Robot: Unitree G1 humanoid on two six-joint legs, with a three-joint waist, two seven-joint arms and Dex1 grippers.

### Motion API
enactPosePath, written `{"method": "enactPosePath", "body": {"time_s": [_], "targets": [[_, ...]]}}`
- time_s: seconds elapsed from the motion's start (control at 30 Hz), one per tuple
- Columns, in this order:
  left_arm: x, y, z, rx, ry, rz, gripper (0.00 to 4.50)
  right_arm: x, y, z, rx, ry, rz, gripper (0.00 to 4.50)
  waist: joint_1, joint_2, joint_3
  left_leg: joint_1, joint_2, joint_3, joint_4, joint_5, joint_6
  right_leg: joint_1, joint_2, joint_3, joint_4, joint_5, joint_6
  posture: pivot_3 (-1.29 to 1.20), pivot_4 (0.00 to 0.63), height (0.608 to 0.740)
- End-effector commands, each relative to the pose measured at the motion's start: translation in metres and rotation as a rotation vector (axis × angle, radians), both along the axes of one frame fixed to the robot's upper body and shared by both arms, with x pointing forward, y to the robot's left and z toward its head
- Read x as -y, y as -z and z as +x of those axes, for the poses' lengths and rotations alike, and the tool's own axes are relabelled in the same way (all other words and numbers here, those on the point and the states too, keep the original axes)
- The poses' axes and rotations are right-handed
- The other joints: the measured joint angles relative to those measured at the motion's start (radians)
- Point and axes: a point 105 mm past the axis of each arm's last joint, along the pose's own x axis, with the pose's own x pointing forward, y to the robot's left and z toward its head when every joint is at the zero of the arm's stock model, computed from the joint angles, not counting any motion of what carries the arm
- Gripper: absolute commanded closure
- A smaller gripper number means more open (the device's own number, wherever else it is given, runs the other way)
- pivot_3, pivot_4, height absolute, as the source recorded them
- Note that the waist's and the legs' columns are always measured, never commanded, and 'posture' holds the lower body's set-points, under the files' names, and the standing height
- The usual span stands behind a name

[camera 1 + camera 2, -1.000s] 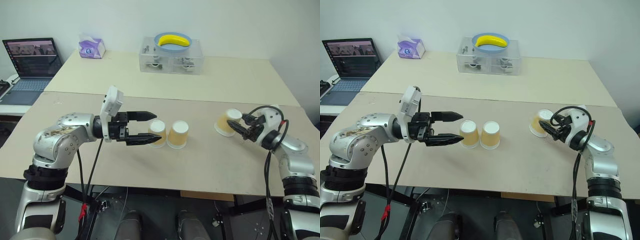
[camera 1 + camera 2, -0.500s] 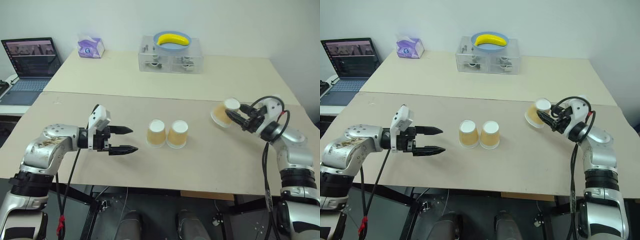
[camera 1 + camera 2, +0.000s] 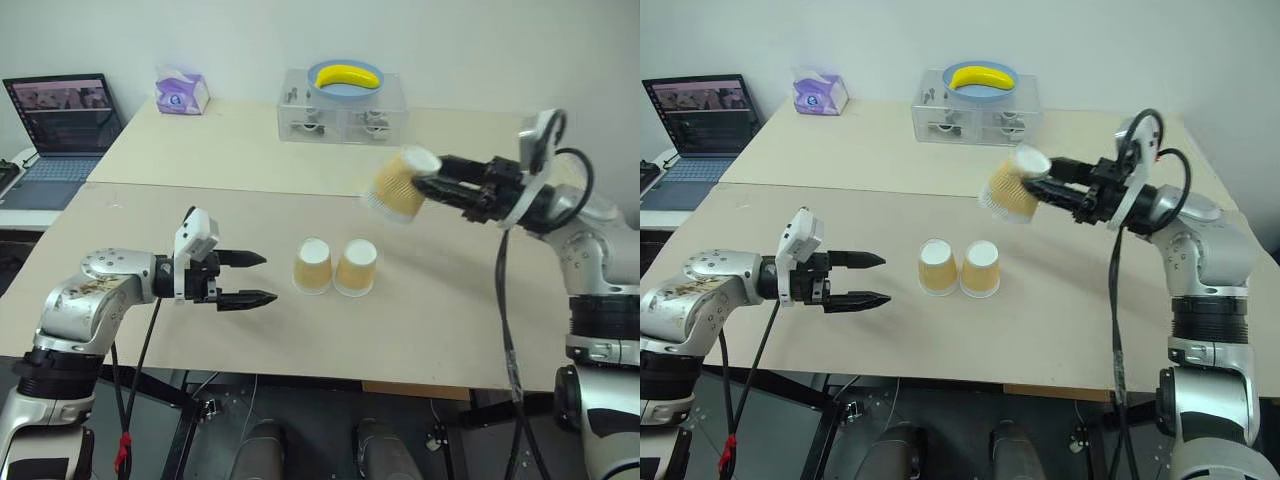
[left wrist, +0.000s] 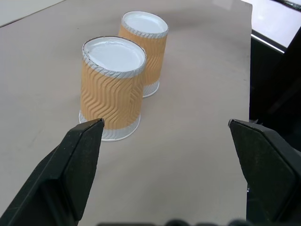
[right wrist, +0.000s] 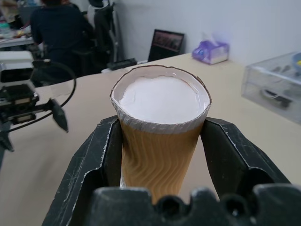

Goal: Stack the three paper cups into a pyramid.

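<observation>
Two paper cups [image 3: 313, 266] [image 3: 356, 267] stand upside down, side by side and touching, in the middle of the near table; they appear again [image 4: 113, 89] [image 4: 145, 47] in the left wrist view. My left gripper [image 3: 255, 278] hovers open to their left, a short gap away, pointing at them. The third paper cup [image 3: 398, 186] hangs tilted in the air above and to the right of the pair. My right gripper [image 3: 432, 184] is shut on it, with one finger on each side of the cup [image 5: 160, 136].
A clear plastic box [image 3: 343, 122] carrying a blue bowl with a banana [image 3: 346, 77] stands on the far table. A purple tissue box [image 3: 182, 92] and a laptop [image 3: 62, 125] are at the far left. A person [image 5: 61, 33] sits in the background.
My right gripper has lifted its cup off the table and carried it up and to the left, towards the pair. My left gripper drew back left from the cups, then stayed still.
</observation>
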Motion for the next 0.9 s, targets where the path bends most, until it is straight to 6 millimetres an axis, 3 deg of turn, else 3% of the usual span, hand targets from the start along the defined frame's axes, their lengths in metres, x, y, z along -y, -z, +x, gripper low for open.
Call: {"method": "enactPosePath", "body": {"time_s": [0.03,0.37,0.57,0.9], "targets": [[0.005,-0.018,-0.001,0.063,0.020,-0.029,0.00,-0.018,-0.014,-0.002,0.057,-0.072,-0.023,1.99,0.000,0.000,0.000,0.000,0.000,0.000,0.000,0.000,0.000,0.000,0.000,0.000,0.000,0.000,0.000,0.00,0.150,0.694],[0.011,-0.018,-0.002,0.069,0.034,-0.033,0.00,-0.051,-0.005,-0.012,0.022,-0.224,-0.052,1.99,0.002,0.000,0.000,-0.001,0.000,0.000,0.000,0.000,0.000,0.000,0.000,-0.001,0.000,0.000,0.000,0.00,0.150,0.694],[0.013,-0.018,0.000,0.068,0.036,-0.041,0.00,-0.058,0.007,-0.018,-0.003,-0.267,-0.082,1.99,0.002,0.000,0.000,-0.001,0.000,0.000,0.000,0.000,0.000,0.000,0.000,-0.001,0.000,0.000,0.000,0.00,0.150,0.694],[0.016,-0.018,0.001,0.067,0.041,-0.054,0.00,-0.059,0.014,-0.011,0.011,-0.229,-0.084,1.99,0.001,0.000,0.000,-0.001,0.000,0.000,0.000,0.000,0.000,-0.001,0.000,-0.001,0.000,0.000,0.000,0.00,0.150,0.694]]}}
